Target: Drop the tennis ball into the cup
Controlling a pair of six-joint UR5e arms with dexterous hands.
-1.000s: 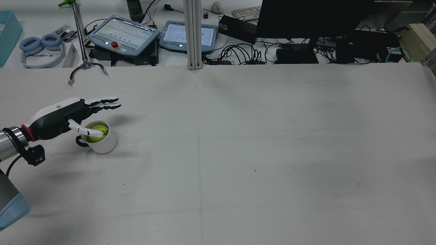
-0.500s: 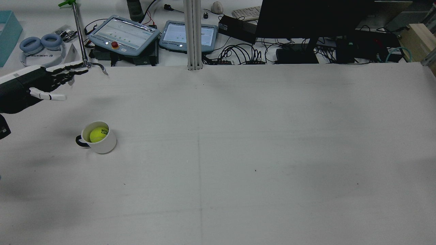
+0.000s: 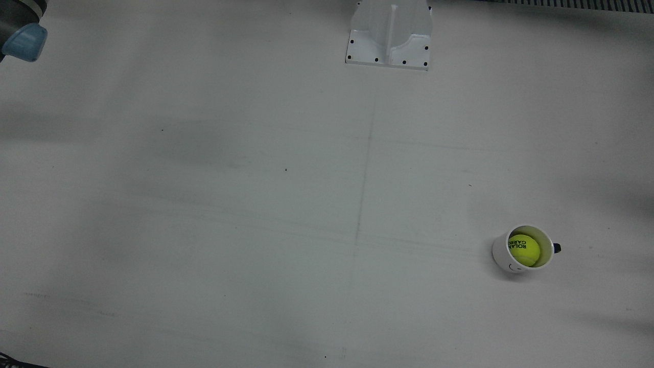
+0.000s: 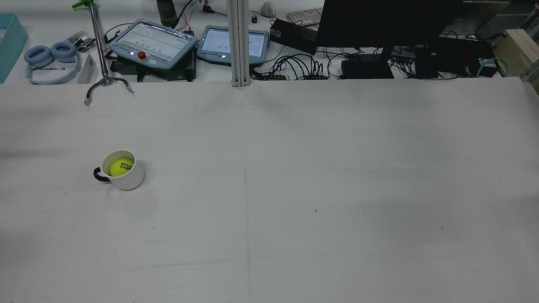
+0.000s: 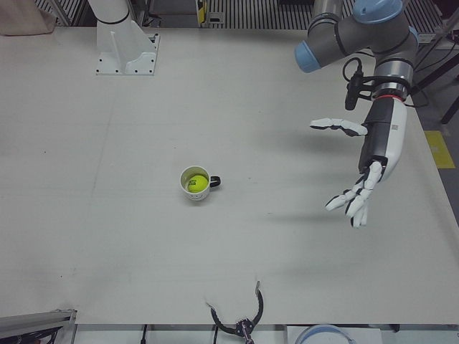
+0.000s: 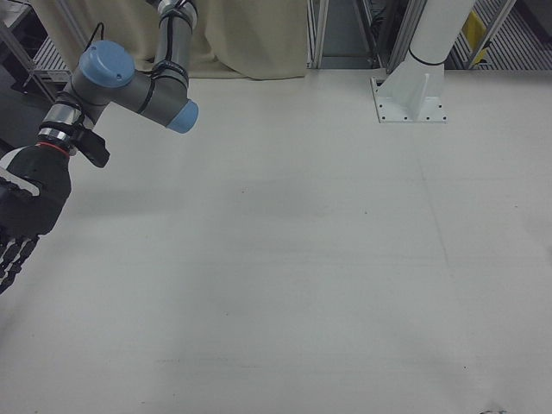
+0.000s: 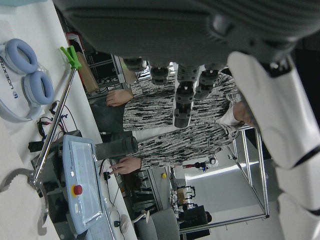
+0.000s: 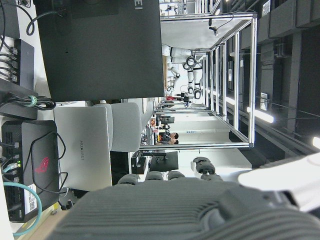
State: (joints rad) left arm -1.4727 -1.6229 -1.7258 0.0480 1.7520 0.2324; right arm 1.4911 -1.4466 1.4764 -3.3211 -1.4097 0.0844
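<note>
A yellow tennis ball point(image 4: 121, 167) lies inside a white cup point(image 4: 131, 178) with a dark handle, standing upright on the left part of the table. Ball point(image 3: 524, 250) and cup point(image 3: 503, 258) also show in the front view, and ball point(image 5: 199, 184) and cup point(image 5: 192, 197) in the left-front view. My left hand point(image 5: 369, 163) is open and empty, raised well off to the side of the cup, fingers spread and pointing toward the table's far edge. My right hand point(image 6: 23, 214) is open and empty at the far side of the table, away from the cup.
A metal grabber tool point(image 4: 106, 81) lies at the table's far edge near the cup's side. Teach pendants point(image 4: 153, 43), headphones point(image 4: 50, 57) and a monitor point(image 4: 379, 23) sit beyond that edge. A white pedestal point(image 3: 389, 38) stands mid-table on the robot's side.
My left hand has lifted away from above the cup and moved back and outward, out of the rear view. The ball stays in the cup, which has not moved.
</note>
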